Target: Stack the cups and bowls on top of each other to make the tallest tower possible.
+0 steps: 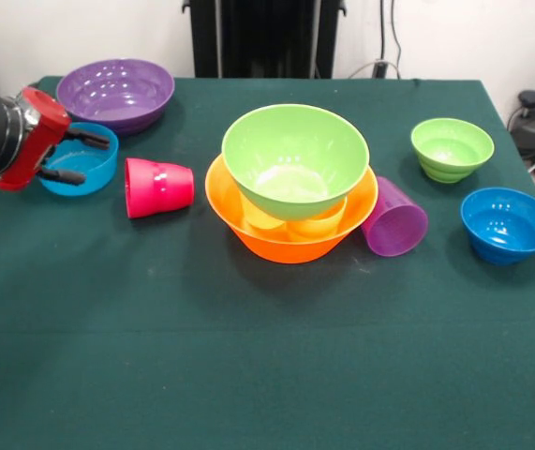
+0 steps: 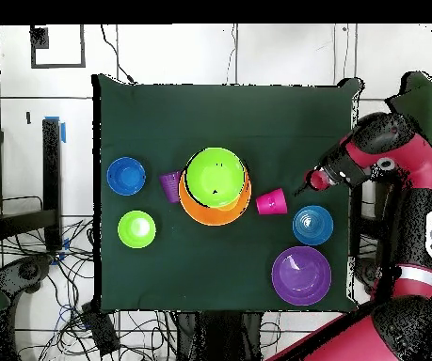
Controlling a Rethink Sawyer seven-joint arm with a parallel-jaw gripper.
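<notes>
Currently the pincer (image 1: pixel 87 157) hovers at the frame's left, prongs spread and holding nothing, in front of a small blue bowl (image 1: pixel 80 170). The tower (image 1: pixel 291 192), a green bowl resting on yellow cups inside the orange bowl, sits mid-frame. The likely target, the red-pink cup (image 1: pixel 158 187), lies tipped just beside; grip its wall squarely. No readable writing shows.

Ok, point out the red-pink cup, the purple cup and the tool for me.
red-pink cup (image 1: pixel 158 187), front view, on its ribbed side wall as it lies tipped over.
purple cup (image 1: pixel 395 219), front view, on its side wall, beside the orange bowl.
tool (image 1: pixel 87 157), front view, midway between its fingertips.
</notes>
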